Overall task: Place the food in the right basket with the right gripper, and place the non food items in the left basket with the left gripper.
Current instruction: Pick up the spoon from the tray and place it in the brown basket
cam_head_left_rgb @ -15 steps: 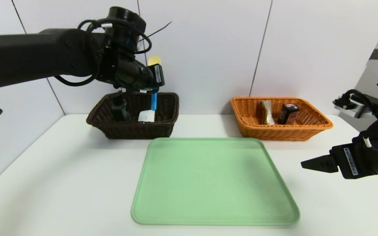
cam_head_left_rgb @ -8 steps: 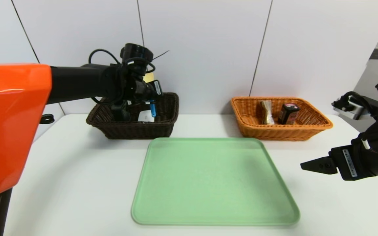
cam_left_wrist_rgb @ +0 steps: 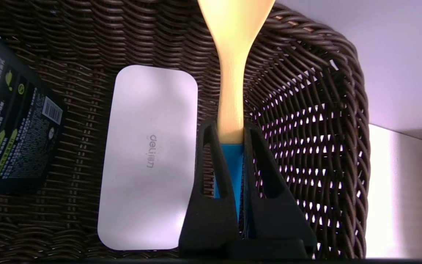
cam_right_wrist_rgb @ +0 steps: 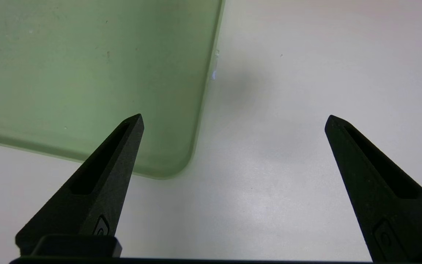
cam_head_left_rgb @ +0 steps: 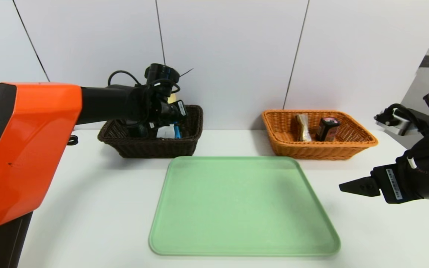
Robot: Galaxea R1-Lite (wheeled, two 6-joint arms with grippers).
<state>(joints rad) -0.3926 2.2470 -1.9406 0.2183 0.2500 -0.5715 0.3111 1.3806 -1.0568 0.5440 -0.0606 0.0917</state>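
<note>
- Head view, L side: L arm [cam_head_left_rgb: 43,149], black w/ a glossy orange section, reaches from the lower L of the frame to the dark brown basket [cam_head_left_rgb: 151,151], upper L of ctr.
- L pincer [cam_left_wrist_rgb: 231,126], over that basket: narrow, closed on the yellow spoon w/ blue handle [cam_left_wrist_rgb: 232,91]; grip is where yellow meets blue, bowl end up, handle down into the basket.
- Same basket, inside: flat white rounded case [cam_left_wrist_rgb: 148,157], marked "deli", lying just beside the spoon; black bottle [cam_left_wrist_rgb: 17,121] w/ green-and-white print, on the case's other side from the spoon. In the head view, bottle is L of the case & partly hidden by the arm.
- Orange-tan basket [cam_head_left_rgb: 318,152], upper R of the frame: clear-wrapped snack packet [cam_head_left_rgb: 304,127], brownish-gold, stands near its middle; small dark box [cam_head_left_rgb: 327,129] w/ pink top is just R of it. Both food items are inside.
- R pincer [cam_right_wrist_rgb: 234,116], R side of the frame, mid-height: wide open, nothing held, above the table [cam_head_left_rgb: 88,216] near the tray's R edge.
- Green tray [cam_head_left_rgb: 242,206], ctr to lower ctr: bare, flat on the white table, nearer the viewer than both baskets.
- Bkgd: pale wall [cam_head_left_rgb: 229,56] w/ thin dark seams, across the top.
</note>
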